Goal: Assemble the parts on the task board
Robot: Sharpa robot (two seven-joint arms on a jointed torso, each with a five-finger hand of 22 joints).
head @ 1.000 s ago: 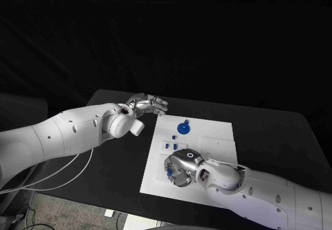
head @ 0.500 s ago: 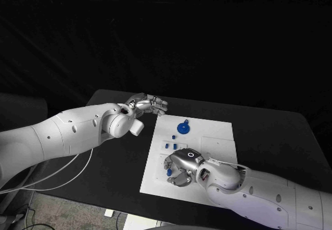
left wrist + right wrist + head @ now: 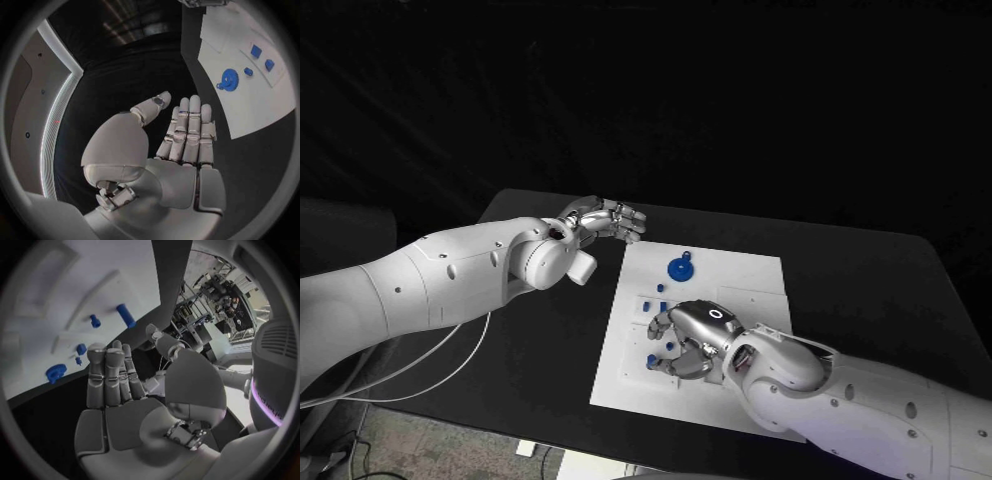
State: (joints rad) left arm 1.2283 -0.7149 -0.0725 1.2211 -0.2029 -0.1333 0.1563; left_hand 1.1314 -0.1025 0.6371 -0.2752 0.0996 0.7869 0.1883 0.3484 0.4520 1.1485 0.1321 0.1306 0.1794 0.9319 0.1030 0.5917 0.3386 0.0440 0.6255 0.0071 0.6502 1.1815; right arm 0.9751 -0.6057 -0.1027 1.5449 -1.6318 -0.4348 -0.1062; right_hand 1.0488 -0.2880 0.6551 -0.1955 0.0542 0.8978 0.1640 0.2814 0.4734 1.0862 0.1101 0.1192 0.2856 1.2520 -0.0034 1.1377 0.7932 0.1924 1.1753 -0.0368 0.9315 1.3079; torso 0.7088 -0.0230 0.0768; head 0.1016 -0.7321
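The black counter [image 3: 545, 330] spreads wide and matte, and on it lies the task board [image 3: 747, 285], a flat white plate with shallow raised panels, its long axis running away from the robot. The right hand [image 3: 692, 345], silver and smooth-shelled, sits low over the board's near-left part, fingers [image 3: 107, 375] extended side by side and, as far as the right wrist view tells, holding nothing; small blue parts lie just ahead of the fingertips, so this hand is clearly the nearer one to the work. The left hand [image 3: 606, 218] hovers off the board's far-left corner, above bare counter, flat and empty with its fingers straight and close together. Now the parts: the round blue gear-like disc [image 3: 681, 268], toothed at the rim, lies flat on the board's far-left area, between the two hands and nearer the left one. A stubby blue peg [image 3: 125, 315] and a smaller blue stud [image 3: 94, 320] lie beyond the right fingertips, with three more small blue pieces [image 3: 261, 57] seen past the disc from the left wrist. My read: the next pick belongs to the right hand, reaching forward along the board.
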